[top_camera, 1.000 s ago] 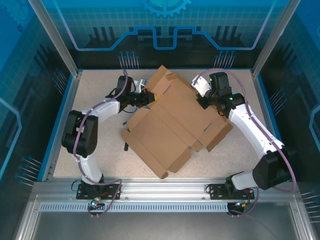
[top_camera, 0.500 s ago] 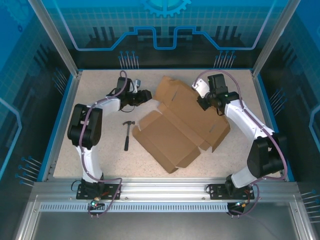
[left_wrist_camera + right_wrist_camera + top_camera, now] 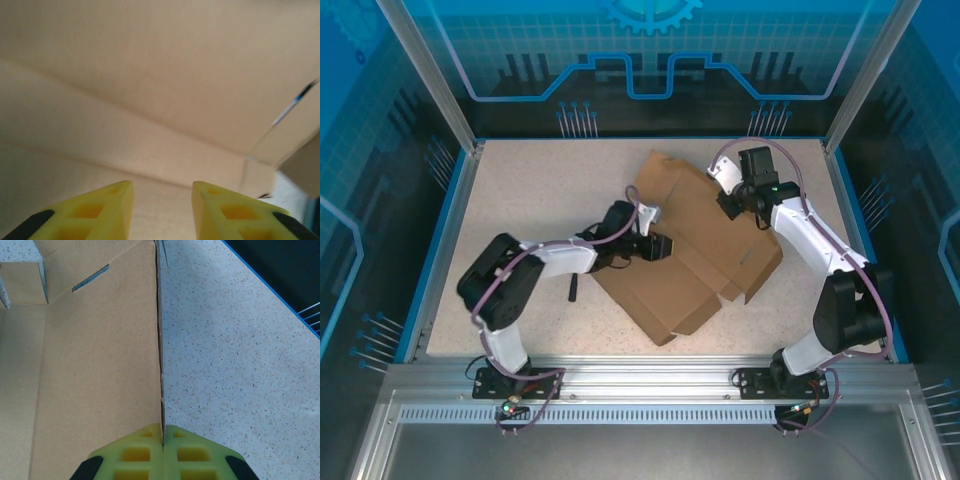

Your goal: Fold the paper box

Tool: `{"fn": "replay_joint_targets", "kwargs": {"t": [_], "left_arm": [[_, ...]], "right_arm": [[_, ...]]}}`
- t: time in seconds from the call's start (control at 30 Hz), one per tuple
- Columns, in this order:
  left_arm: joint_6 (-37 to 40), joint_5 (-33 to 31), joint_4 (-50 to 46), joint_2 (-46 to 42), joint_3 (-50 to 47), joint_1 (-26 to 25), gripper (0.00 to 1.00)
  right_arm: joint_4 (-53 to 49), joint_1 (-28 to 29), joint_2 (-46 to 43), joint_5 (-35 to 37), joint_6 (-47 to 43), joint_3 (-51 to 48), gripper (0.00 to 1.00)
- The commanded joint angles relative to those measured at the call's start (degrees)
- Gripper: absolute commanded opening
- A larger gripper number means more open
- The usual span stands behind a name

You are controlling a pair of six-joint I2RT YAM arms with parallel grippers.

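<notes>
- We judge the fold only partly done. The paper box [image 3: 705, 225] lies opened out with panels and flaps spread. No lid is closed, and walls and tabs are still to be raised and tucked.
- The right pincer [image 3: 728, 203] is clamped on a thin edge of the box. In its wrist view the fingers [image 3: 145, 436] meet on that edge. The panel stretches ahead and to their left, with bare table [image 3: 225, 340] to their right.
- The left pincer [image 3: 658, 246] hovers over the box, fingers [image 3: 100, 210] moderately apart with nothing between them and a creased panel just ahead.
- The box is plain brown, with a narrow slot [image 3: 90, 278] cut far ahead of the right pincer.
</notes>
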Motion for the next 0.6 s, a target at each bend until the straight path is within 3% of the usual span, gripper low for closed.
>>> {"fn": "replay_joint_targets", "kwargs": {"t": [0.0, 0.27, 0.57], "left_arm": [[5.42, -2.42, 2.63, 3.62, 4.71, -2.04, 0.33], [7.17, -3.92, 1.72, 10.81, 9.38, -3.28, 0.26], [5.87, -4.62, 2.57, 13.54, 7.9, -3.36, 0.18]], "right_arm": [[-1.08, -0.65, 1.14, -0.69, 0.3, 2.23, 0.0], [-1.27, -0.67, 1.34, -1.22, 0.4, 2.52, 0.0], [-1.44, -0.42, 1.35, -1.57, 0.58, 2.92, 0.0]]}}
